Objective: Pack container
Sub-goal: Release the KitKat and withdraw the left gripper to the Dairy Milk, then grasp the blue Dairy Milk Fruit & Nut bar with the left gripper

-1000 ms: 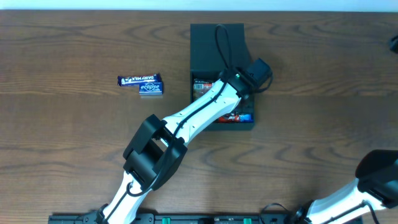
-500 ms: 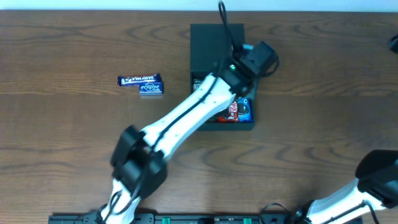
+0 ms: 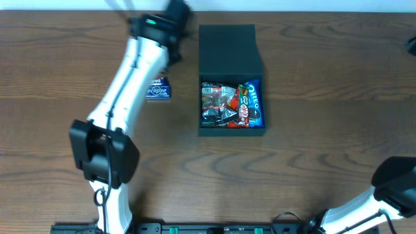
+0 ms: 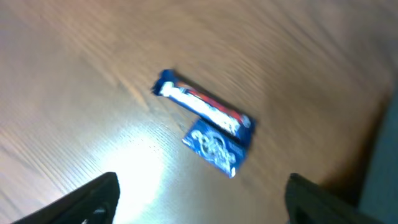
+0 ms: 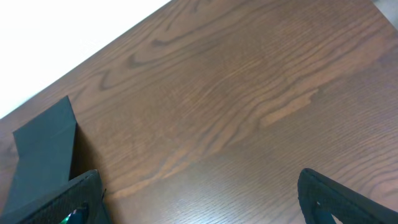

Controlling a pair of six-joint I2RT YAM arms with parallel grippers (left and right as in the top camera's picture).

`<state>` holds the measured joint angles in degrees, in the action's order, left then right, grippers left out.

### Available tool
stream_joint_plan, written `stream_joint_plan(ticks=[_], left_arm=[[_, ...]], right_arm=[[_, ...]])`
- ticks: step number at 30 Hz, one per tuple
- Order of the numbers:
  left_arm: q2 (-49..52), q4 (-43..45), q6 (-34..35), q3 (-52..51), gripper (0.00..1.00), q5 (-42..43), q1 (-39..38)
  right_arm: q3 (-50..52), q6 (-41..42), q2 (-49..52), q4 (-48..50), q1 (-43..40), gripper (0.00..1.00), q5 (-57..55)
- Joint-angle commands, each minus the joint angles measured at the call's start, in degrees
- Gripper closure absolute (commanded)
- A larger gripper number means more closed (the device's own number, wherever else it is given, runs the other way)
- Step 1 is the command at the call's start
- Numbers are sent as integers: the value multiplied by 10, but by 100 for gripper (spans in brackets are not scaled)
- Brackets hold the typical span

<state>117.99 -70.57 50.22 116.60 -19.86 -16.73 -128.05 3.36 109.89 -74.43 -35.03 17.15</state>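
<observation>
**Ana:** Fingers first: the left gripper shows both fingertips spread wide at the bottom corners of its wrist view, with nothing between them. The right gripper is just as wide and empty, parked high at the near right of the table.

**Ben:** And the container?

**Ana:** Middle of the table, toward the far edge, lid flap raised behind it. Several snack packets lie inside, plus a blue Oreo pack along its right wall.

**Ben:** So how far along?

**Ana:** I'd judge well underway but unfinished. Two items sit outside, well apart from the box on its left: a long blue chocolate bar and a small blue packet, touching each other. The left gripper hovers above that pair. The lid is open too.

**Ben:** Anything in the way?

**Ana:** Nothing lies between the pair and the box. Their touching may make picking just one awkward. The left wrist view is blurred, so labels are unreadable.
</observation>
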Motion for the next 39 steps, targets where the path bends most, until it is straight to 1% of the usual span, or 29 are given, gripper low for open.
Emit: stream_joint_plan(ticks=[1,5,8,13,17,25,39], left_arm=[[26,2,147,-4,12,74,44],[76,24,199,-4,11,173,90],[115,50,228,-4,11,199,103],[150,94,266,-4,12,199,103],[167,100,293,-4,12,199,102],[177,109,296,-4,12,164,104],[202,113,296,-4,13,163,104]], right_arm=[[4,-6,4,-2,-2,1,5],[4,-6,4,-3,-2,1,5],[4,-6,4,-6,-2,1,5],[4,-6,4,-12,-2,1,5],[4,-6,4,-15,-2,1,5],[4,-6,4,-16,-2,1,5],[4,-6,4,-15,-2,1,4]])
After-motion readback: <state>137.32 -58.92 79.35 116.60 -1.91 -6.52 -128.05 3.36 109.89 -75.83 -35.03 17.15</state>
